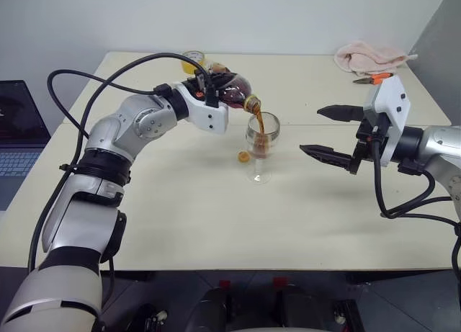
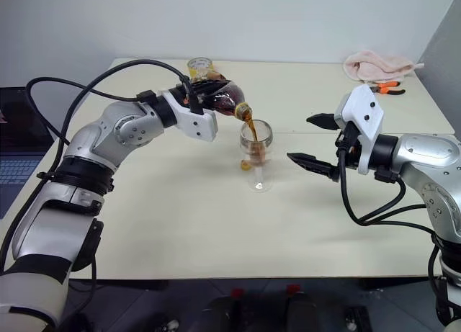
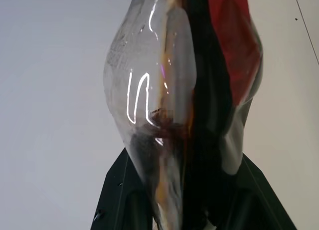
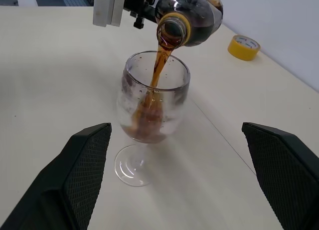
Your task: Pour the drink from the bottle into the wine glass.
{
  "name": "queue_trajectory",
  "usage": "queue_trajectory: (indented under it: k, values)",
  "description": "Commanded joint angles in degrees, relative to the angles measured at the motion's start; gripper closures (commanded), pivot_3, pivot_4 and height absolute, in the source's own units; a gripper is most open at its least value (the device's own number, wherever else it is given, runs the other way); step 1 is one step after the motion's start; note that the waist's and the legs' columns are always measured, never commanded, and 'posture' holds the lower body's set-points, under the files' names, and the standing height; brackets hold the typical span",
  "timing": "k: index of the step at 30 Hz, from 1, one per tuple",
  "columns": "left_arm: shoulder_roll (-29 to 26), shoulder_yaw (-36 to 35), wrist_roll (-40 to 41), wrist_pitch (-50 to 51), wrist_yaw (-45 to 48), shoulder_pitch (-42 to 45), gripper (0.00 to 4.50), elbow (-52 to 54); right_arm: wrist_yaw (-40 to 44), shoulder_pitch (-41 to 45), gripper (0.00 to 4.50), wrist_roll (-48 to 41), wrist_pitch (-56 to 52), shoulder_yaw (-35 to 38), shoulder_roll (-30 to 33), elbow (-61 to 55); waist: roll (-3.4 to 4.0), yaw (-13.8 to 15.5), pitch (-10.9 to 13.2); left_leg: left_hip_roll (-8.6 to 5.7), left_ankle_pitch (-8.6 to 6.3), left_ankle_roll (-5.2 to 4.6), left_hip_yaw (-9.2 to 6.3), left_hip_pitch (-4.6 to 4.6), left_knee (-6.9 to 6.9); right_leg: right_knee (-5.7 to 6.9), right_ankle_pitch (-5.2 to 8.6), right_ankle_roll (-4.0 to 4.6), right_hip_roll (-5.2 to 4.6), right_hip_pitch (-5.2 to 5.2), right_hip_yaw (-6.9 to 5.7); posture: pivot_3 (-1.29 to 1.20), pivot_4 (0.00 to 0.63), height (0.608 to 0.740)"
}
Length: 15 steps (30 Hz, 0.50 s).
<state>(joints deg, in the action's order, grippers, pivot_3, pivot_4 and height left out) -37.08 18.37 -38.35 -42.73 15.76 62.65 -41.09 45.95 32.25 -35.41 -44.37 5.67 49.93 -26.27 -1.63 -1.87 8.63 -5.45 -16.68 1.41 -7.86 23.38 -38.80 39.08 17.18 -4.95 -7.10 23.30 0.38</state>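
Just above the centre of the head view, the left gripper is clamped on the bottle, tipped with its mouth over the wine glass. The drink runs in a brown stream into the bowl. The glass stands upright on the table. At right, the right gripper hangs with jaws spread wide, empty, just beside the glass.

table: cream top | on it: wine glass, yellow cap, tape roll, pink cloth, pliers

Bright, even light — soft shadows, sharp pictures, glare on bottle.
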Motion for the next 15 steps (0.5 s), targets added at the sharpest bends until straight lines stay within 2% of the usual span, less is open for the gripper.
queue_trajectory:
  k: [1,15]
  values:
    - [-1.2,-0.8,0.6,-0.7,-1.5,3.3,3.35,1.0,-0.5,0.3,0.00,-0.3,0.9,1.7,0.0,-1.9,0.00,0.0,0.0,0.00,0.00,0.00,0.00,0.00,-0.01,0.00,0.00,0.00,0.00,0.00,0.00,0.00,0.150,0.740]
    - [-1.6,0.3,-0.8,-2.0,-2.9,5.6,3.35,-0.7,0.1,-0.3,0.00,-2.0,0.3,2.0,0.0,-2.5,0.00,0.0,0.0,-0.01,0.00,0.00,-0.01,0.02,-0.01,0.01,0.00,0.00,0.00,0.00,-0.02,0.00,0.150,0.740]
